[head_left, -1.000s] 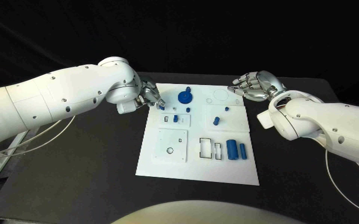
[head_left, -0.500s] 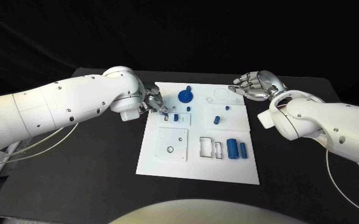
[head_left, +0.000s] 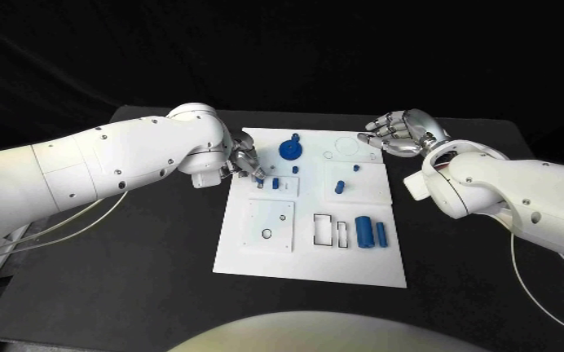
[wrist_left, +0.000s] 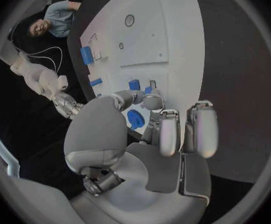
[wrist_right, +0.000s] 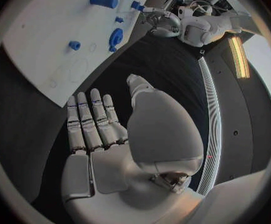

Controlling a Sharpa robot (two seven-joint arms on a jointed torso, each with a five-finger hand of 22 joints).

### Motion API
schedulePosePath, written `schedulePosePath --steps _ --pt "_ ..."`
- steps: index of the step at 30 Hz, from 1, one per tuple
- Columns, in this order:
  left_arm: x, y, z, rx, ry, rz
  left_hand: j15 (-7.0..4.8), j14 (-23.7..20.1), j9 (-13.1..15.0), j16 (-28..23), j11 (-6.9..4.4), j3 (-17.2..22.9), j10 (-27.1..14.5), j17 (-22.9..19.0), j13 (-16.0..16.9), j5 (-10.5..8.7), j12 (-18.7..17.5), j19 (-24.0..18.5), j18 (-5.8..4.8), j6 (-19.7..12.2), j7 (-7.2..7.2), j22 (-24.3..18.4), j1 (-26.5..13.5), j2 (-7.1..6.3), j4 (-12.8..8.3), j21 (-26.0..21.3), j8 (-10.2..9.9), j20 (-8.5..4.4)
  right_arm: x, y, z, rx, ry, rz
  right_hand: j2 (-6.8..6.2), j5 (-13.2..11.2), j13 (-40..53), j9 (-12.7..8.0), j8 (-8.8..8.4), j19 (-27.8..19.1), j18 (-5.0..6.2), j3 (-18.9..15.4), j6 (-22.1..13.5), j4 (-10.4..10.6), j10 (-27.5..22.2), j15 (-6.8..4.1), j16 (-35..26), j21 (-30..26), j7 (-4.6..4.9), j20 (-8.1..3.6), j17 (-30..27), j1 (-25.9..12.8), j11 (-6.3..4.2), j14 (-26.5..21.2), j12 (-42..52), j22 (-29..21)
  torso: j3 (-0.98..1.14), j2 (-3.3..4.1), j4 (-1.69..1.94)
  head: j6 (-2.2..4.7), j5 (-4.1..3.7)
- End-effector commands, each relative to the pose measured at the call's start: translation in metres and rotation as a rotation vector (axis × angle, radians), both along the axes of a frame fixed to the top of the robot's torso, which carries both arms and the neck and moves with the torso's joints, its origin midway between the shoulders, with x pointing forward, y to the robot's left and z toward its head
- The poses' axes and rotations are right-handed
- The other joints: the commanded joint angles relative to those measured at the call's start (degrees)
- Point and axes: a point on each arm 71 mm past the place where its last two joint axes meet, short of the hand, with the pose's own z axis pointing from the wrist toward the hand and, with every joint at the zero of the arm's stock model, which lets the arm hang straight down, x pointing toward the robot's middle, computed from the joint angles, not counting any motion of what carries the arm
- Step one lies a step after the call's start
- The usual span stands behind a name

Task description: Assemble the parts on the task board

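Observation:
The white task board (head_left: 353, 264) lies in the middle of the black table. My left hand (head_left: 242, 161) hangs over the board's back left part, its thumb and a finger pinching a small blue part (head_left: 260, 180); the left wrist view shows that part (wrist_left: 149, 90) at the fingertips. Close by stand another small blue part (head_left: 276, 182) and a blue disc (head_left: 290, 153). Two blue cylinders (head_left: 372, 233) lie at the board's front right. My right hand (head_left: 399, 134) hovers beyond the back right corner, fingers apart and holding nothing, as the right wrist view (wrist_right: 104, 134) confirms.
More small blue parts (head_left: 338, 188) stand mid-board. Rectangular slots (head_left: 329, 232) and a square recess (head_left: 270, 226) lie toward the front. Pale cables (head_left: 59, 223) hang off the table's left side. Bare black table surrounds the board.
My left arm has swung in toward the board, and its hand has carried the small blue part a little nearer and to the right. The right hand has stayed still.

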Motion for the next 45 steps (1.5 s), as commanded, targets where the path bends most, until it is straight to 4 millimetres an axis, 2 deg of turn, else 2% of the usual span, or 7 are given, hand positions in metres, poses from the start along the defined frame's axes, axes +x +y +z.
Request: schedulePosePath --steps 1,8,20,40,45 --pt "-0.001 0.0 -0.003 0.045 0.05 -0.051 -0.29 5.63 4.2 0.29 0.01 9.48 0.37 13.55 -0.03 0.3 -0.26 2.18 -0.51 2.39 -2.15 12.32 0.24 0.6 -9.03 -0.21 0.4 -0.34 0.0 0.002 0.0 0.001 -0.003 0.017 0.44 0.36 -0.03 -0.06 0.23 -0.36 -0.82 -0.15 -0.27 -0.09 0.42 0.06 0.18 -0.24 5.35 -0.18 -0.07 -0.34 0.16 -0.19 -0.13 -0.09 -0.02 0.0 -0.02 -0.1 0.05" --pt "0.0 0.0 -0.005 0.057 0.078 -0.061 -0.29 5.63 4.2 0.3 0.01 9.52 0.38 13.56 -0.05 0.34 -0.29 2.17 -0.51 2.43 -2.15 12.32 0.25 0.58 -9.08 -0.21 0.41 -0.35 0.0 0.002 0.0 0.009 -0.005 0.019 0.62 0.39 -0.04 -0.15 0.27 -0.62 -0.81 -0.01 -0.33 -0.11 0.41 0.05 0.26 -0.22 5.36 -0.18 -0.16 -0.39 0.16 -0.21 -0.17 -0.2 -0.05 0.0 0.07 -0.08 -0.18" --pt "0.005 -0.004 -0.007 0.057 0.082 -0.063 -0.3 5.62 4.2 0.24 0.01 9.55 0.38 13.49 -0.08 0.35 -0.32 2.14 -0.5 2.45 -2.15 12.3 0.24 0.57 -9.11 -0.29 0.42 -0.36 0.0 0.002 0.0 0.012 -0.003 0.022 0.66 0.42 -0.05 -0.18 0.28 -0.69 -0.81 0.03 -0.35 -0.13 0.4 0.05 0.28 -0.22 5.36 -0.17 -0.18 -0.37 0.17 -0.22 -0.18 -0.23 -0.04 -0.01 0.02 -0.17 -0.02" --pt "0.005 -0.009 -0.009 0.075 0.11 -0.086 -0.3 5.63 4.19 0.3 0.01 9.64 0.44 13.56 -0.09 0.44 -0.38 2.14 -0.51 2.52 -2.14 12.31 0.19 0.55 -9.21 -0.25 0.44 -0.38 -0.001 0.002 0.0 0.012 -0.002 0.022 0.66 0.42 -0.05 -0.18 0.28 -0.69 -0.81 0.03 -0.35 -0.13 0.4 0.05 0.28 -0.22 5.36 -0.17 -0.18 -0.37 0.17 -0.22 -0.18 -0.23 0.0 -0.03 0.04 -0.36 -0.22" --pt "0.004 -0.01 -0.01 0.087 0.131 -0.094 -0.23 5.62 4.08 0.27 0.05 8.71 0.69 13.52 -0.32 1.75 -0.65 2.09 -0.52 2.46 -2.1 12.3 -0.84 0.58 -8.94 -0.26 0.23 -0.38 -0.001 0.002 0.0 0.012 -0.002 0.022 0.66 0.42 -0.05 -0.18 0.28 -0.69 -0.81 0.03 -0.35 -0.13 0.4 0.05 0.28 -0.22 5.36 -0.17 -0.18 -0.37 0.17 -0.22 -0.18 -0.23 0.01 -0.04 0.04 -0.44 -0.26"
